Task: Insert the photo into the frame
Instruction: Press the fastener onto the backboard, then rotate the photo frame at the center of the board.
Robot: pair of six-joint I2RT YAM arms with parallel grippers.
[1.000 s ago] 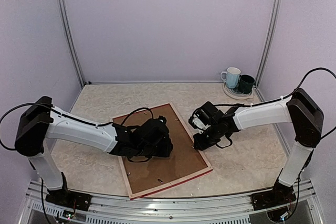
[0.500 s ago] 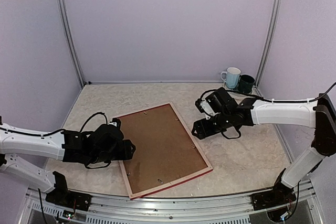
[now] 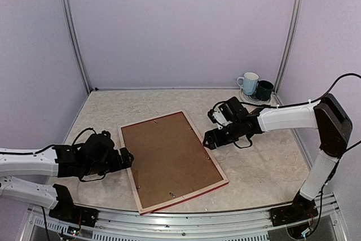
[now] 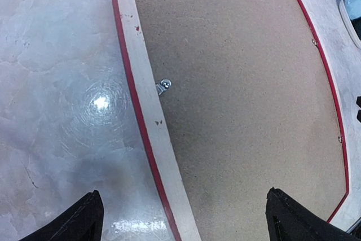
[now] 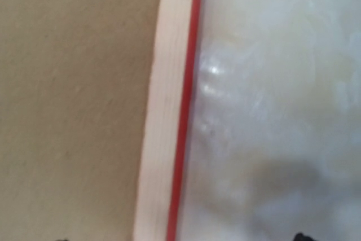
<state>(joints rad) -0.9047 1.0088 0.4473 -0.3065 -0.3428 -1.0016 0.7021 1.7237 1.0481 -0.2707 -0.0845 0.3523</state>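
Illumination is diffuse, even and overhead. The top view is sharp; shadows on the table (image 3: 265,162) are faint and soft. The left wrist view shows one round glare spot on the tabletop. The right wrist view is blurred throughout, softening the frame (image 5: 163,111) edge.

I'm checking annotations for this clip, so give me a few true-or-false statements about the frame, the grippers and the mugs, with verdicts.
1. The frame lies back up, with a brown backing board filling it. True.
2. The left gripper is clamped on the frame's left edge. False: its jaws are wide open at that edge, holding nothing.
3. The right gripper is open by the frame's right edge. True.
4. Two mugs stand at the front left. False: the pale mug and the dark mug stand in the back right corner.
5. A sunset print faces up in the frame. False: only the backing board shows.
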